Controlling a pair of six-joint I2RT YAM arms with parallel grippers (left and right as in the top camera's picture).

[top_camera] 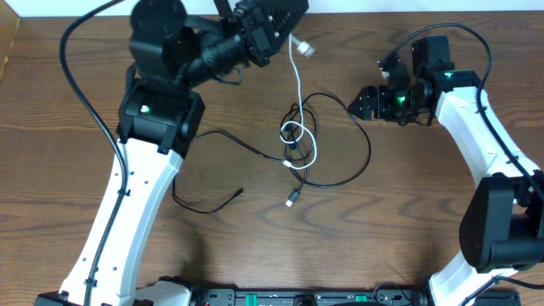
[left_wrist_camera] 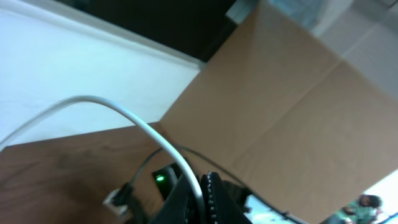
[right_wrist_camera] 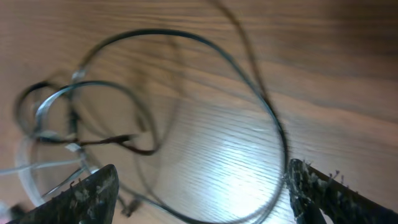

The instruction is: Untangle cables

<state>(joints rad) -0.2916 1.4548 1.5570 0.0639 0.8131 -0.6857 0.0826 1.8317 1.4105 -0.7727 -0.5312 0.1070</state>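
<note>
With our left gripper [left_wrist_camera: 204, 186] pinching the white cable [top_camera: 300, 85] near its plug and our right gripper [top_camera: 359, 104] spread beside the black cable [top_camera: 369, 149] loop mid-table, we risk cinching the knot [top_camera: 293, 136] tighter by pulling too early.

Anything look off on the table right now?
Nothing damaged or spilled. Only oddity: the white cable and black cable are snarled in a knot mid-table. The left tool is shut on the white cable near its plug; the right tool is open beside the black cable.
</note>
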